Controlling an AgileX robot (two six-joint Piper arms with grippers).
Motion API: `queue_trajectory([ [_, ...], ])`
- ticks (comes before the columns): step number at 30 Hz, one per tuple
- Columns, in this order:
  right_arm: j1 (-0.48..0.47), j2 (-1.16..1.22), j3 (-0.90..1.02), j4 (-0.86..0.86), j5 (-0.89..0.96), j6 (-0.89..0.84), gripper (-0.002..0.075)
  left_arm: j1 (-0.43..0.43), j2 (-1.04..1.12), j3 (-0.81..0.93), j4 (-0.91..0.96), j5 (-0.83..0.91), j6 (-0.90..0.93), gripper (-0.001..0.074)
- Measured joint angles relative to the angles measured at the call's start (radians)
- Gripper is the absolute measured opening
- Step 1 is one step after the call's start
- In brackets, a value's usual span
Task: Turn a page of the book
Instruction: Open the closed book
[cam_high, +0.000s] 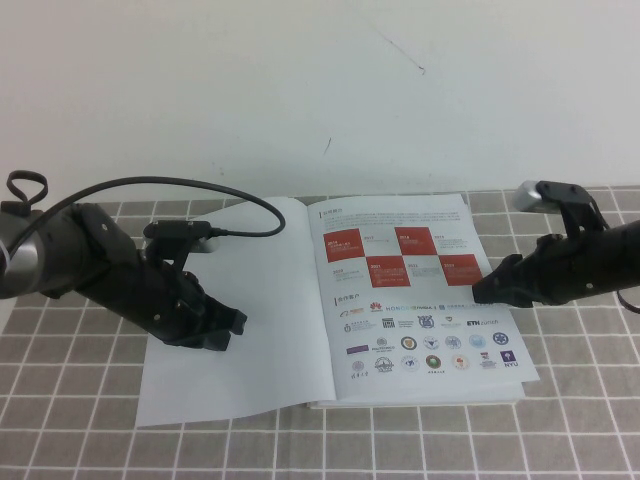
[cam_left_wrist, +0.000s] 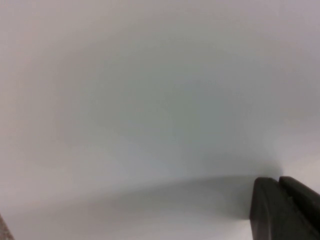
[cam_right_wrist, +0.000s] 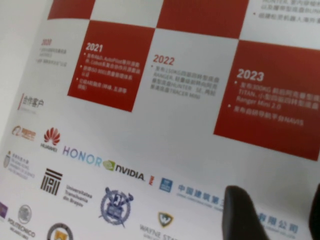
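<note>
Blur and blank white paper fill the left wrist view. The left gripper (cam_high: 212, 335) presses the blank page (cam_high: 235, 320), fingers together. The right gripper (cam_high: 487, 288), open, hovers over the page (cam_high: 420, 300) of the book (cam_high: 330, 310), lying open on the checked cloth (cam_high: 80, 440) below a white wall (cam_high: 300, 80).

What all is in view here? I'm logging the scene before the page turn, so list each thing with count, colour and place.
thin white glossy booklet: one, white, lying open on the table, centre.
blank white left page: one, plain white, under the left gripper.
glossy white page with red checker squares and logo rows: one, white and red, right half of the booklet, lying flat.
grey checked tablecloth: one, grey with white lines, covering the table.
white wall: one, behind the table.
left gripper: one, black, resting on the blank page, fingers together.
right gripper: one, black, open, at the checkered page's right edge.
</note>
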Motion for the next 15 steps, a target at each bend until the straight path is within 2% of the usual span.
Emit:
queue_trajectory([
  [15, 0.011, 0.0, 0.0, 0.012, -0.091, -0.009, 0.0297, 0.0, 0.0, 0.0, -0.004, 0.0, 0.015, -0.0004],
])
